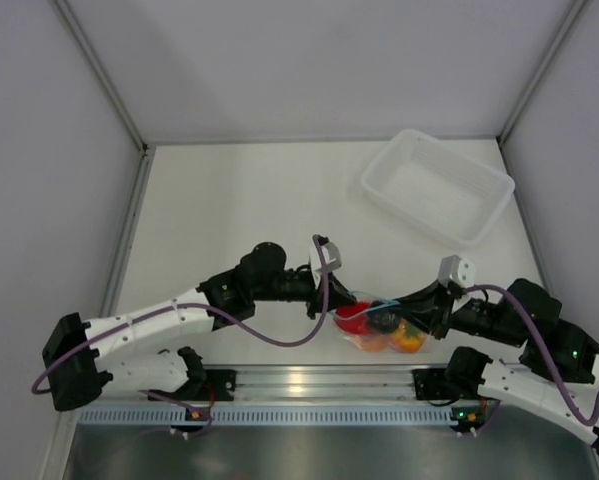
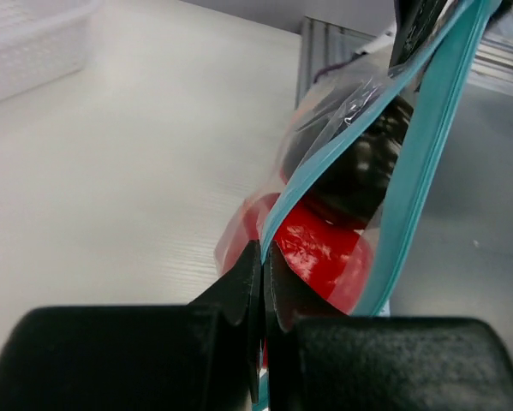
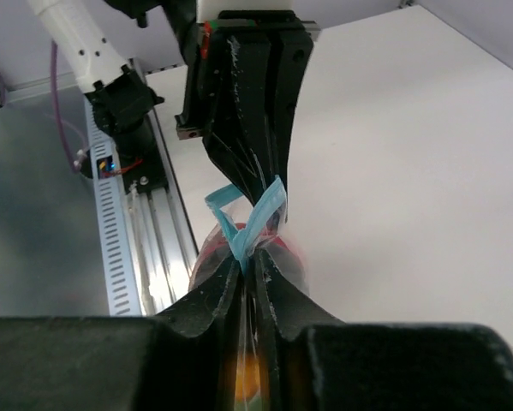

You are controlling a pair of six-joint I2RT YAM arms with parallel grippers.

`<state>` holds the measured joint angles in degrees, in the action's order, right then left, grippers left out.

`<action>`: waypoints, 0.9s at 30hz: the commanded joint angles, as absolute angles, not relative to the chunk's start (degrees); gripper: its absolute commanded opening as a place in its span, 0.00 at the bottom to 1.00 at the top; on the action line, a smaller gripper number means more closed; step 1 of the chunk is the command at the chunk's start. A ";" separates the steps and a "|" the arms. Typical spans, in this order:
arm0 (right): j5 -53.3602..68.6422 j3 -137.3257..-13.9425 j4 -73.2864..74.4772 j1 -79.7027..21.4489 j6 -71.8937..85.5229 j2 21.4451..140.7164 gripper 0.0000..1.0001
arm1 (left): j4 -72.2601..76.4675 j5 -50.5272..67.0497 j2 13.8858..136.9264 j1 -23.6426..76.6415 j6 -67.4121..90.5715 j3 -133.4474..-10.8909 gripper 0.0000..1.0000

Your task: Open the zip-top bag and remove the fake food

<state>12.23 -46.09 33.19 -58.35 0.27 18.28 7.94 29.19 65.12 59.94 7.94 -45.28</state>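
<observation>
The clear zip-top bag [image 1: 381, 325] hangs between my two grippers near the table's front edge. Its light-blue zip strip [image 2: 414, 163] shows in the left wrist view and again in the right wrist view [image 3: 254, 218]. Inside it I see a red pepper [image 2: 325, 248], a dark round piece [image 2: 363, 167] and orange fruit [image 1: 407, 340]. My left gripper [image 1: 329, 292] is shut on the bag's left rim [image 2: 265, 248]. My right gripper [image 1: 419, 305] is shut on the bag's right rim [image 3: 249, 261]. The two blue strips are parted slightly in the left wrist view.
A white translucent rectangular tray [image 1: 437, 186] stands at the back right, empty. A metal rail [image 1: 309, 380] runs along the front edge just in front of the bag. White walls enclose the table on three sides.
</observation>
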 commanded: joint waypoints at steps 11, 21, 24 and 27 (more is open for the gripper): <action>-16.87 -42.56 24.37 -59.06 24.60 25.49 0.55 | 1.24 -21.94 57.48 60.12 22.91 -46.40 0.00; -21.00 -29.89 4.87 -58.97 43.40 30.23 0.58 | -3.08 -42.00 55.55 60.12 41.03 -43.77 0.00; -20.30 -27.78 -1.99 -58.98 47.28 35.23 0.57 | -2.99 -45.08 55.99 60.20 47.53 -41.85 0.00; -18.90 -28.04 -6.14 -58.98 48.95 41.47 0.55 | -2.90 -48.16 57.39 60.55 53.08 -40.52 0.00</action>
